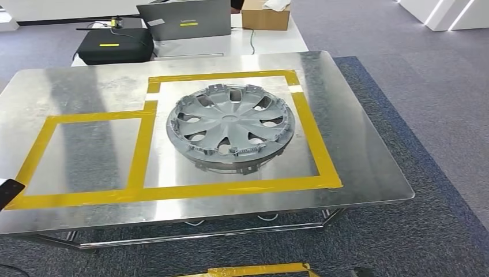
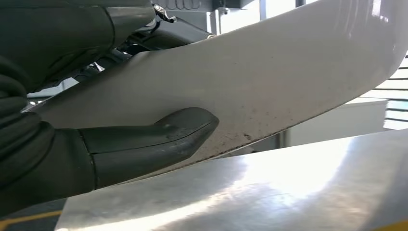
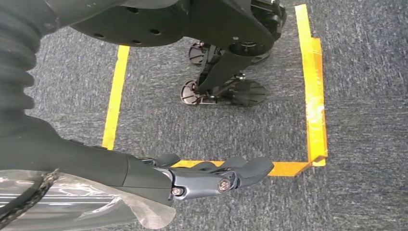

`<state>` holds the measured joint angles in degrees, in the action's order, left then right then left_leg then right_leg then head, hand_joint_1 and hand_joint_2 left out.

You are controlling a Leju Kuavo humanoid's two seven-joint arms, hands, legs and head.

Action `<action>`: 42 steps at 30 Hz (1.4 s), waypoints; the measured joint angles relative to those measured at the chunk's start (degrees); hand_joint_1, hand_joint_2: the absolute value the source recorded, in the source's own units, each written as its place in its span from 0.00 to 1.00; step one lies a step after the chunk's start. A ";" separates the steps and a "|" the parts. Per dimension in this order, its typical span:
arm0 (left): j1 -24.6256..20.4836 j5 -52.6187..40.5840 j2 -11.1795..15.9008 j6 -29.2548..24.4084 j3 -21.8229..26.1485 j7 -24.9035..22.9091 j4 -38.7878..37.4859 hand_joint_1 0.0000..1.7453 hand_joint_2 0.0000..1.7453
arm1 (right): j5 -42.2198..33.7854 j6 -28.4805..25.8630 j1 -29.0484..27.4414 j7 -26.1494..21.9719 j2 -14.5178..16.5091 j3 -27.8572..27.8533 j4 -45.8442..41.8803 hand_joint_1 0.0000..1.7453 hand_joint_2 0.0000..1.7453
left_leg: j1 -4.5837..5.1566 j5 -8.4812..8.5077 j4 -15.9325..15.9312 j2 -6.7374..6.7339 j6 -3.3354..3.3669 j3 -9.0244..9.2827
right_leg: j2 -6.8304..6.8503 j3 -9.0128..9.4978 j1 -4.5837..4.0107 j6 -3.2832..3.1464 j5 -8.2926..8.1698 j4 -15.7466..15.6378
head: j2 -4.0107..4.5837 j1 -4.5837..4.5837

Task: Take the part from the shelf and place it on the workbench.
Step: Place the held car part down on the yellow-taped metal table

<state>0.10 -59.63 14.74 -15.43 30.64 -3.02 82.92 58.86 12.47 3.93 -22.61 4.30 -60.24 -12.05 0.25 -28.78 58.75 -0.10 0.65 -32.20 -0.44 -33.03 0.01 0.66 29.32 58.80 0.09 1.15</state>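
Left hand (image 2: 96,154) grips a pale curved part (image 2: 269,82), held just above the workbench (image 2: 269,192) and tilted along its length; right hand (image 3: 202,178) hangs open, holding nothing, over the carpet.

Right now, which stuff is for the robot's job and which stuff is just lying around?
For the job:
- grey wheel cover, lying inside the yellow tape frame
- shiny metal workbench
- white part held by the left robot hand

Just lying about:
- cardboard box
- laptop
- black case
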 joint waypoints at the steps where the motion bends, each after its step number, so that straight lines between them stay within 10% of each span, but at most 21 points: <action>1: -0.44 -0.79 0.55 0.16 0.23 -0.14 -1.69 1.00 1.00 | 0.14 0.04 0.04 -0.01 0.02 0.00 0.01 0.00 1.00 | 0.00 0.01 0.00 0.00 -0.06 0.00 | 0.02 0.01 0.00 -0.02 -0.01 0.00 | 0.00 -0.01; 18: -4.53 -8.26 2.63 0.39 -3.43 1.40 -10.58 1.00 1.00 | 0.93 0.24 -0.07 -0.27 0.04 0.14 0.09 0.00 1.00 | 0.09 0.03 0.08 -0.04 -0.14 0.01 | -0.03 0.10 0.15 0.11 -0.23 -0.21 | 0.00 -0.01; 42: -24.16 -24.77 -2.75 4.13 -28.65 -7.11 -23.16 1.00 1.00 | 2.73 0.62 2.09 0.62 0.80 1.62 0.09 0.00 1.00 | 0.13 0.20 0.14 -0.04 -0.03 0.00 | -0.06 0.15 0.16 0.23 -0.49 -0.22 | 0.00 -0.01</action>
<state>-24.06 -84.39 11.99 -11.30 1.99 -10.14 59.76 61.59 13.10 6.03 -21.98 5.09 -58.61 -11.96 0.39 -28.58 58.89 -0.13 0.62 -32.19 -0.51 -32.88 0.17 0.89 28.84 58.58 0.09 1.15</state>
